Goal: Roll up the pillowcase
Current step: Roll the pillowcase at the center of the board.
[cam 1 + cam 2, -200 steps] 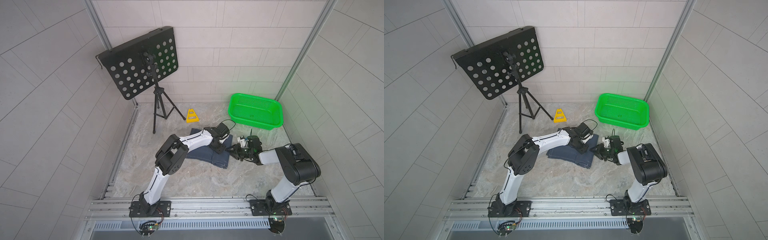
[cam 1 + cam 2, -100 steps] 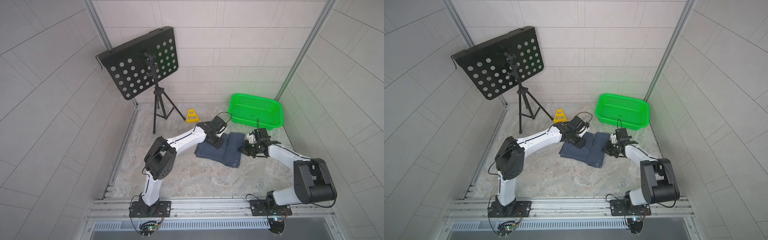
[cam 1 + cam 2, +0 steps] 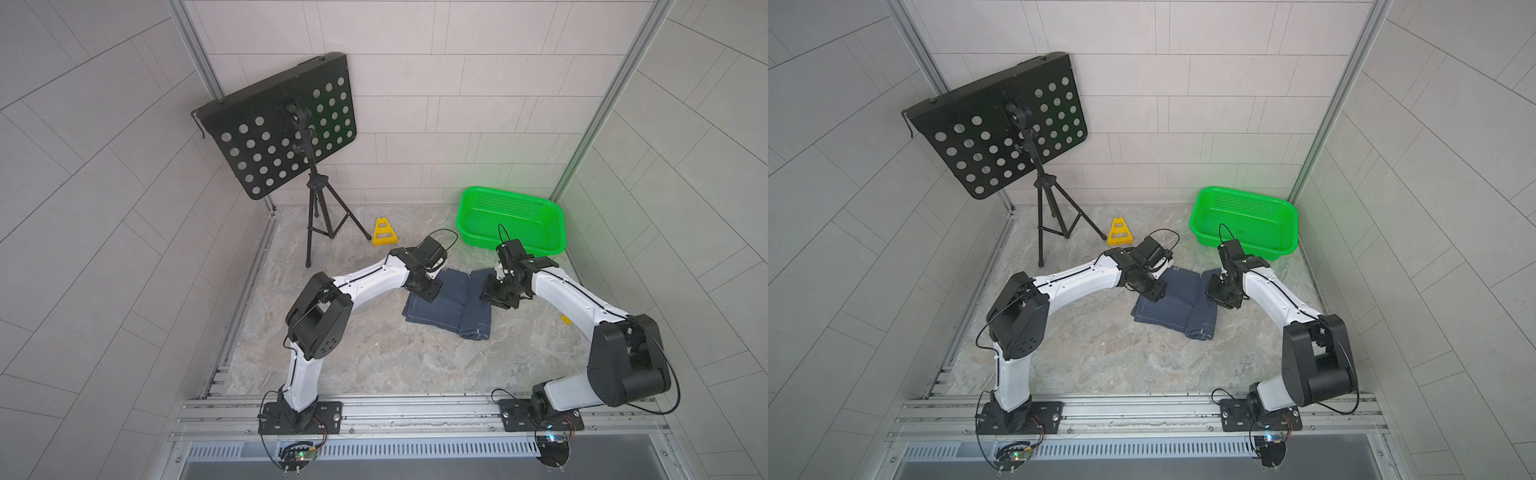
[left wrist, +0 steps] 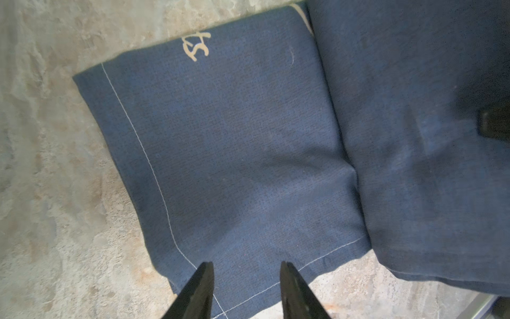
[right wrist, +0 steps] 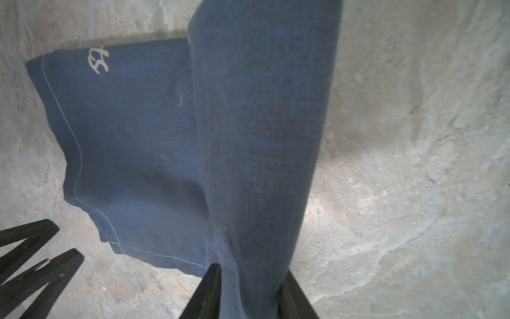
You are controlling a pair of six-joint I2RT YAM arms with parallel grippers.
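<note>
The pillowcase (image 3: pixel 440 305) is a dark navy cloth lying on the marble floor in both top views (image 3: pixel 1167 309). Its left part (image 4: pixel 234 143) lies flat, with a pale stitched seam and a bit of pale script. Its right edge is turned over into a thick roll (image 5: pixel 262 124). My left gripper (image 4: pixel 245 276) hovers open over the flat part's seamed corner and holds nothing (image 3: pixel 428 291). My right gripper (image 5: pixel 252 273) is partway along the roll. It is open, and the roll fills the gap between its fingers.
A green basket (image 3: pixel 511 220) stands at the back right, just behind the right wrist. A yellow triangular piece (image 3: pixel 385 232) and a black music stand on a tripod (image 3: pixel 318 216) stand at the back left. A small yellow scrap (image 3: pixel 566 319) lies by the right arm.
Both arms have stretched toward the back and the cloth has shifted right. Its right edge is now rolled over. The right jaws have spread apart.
</note>
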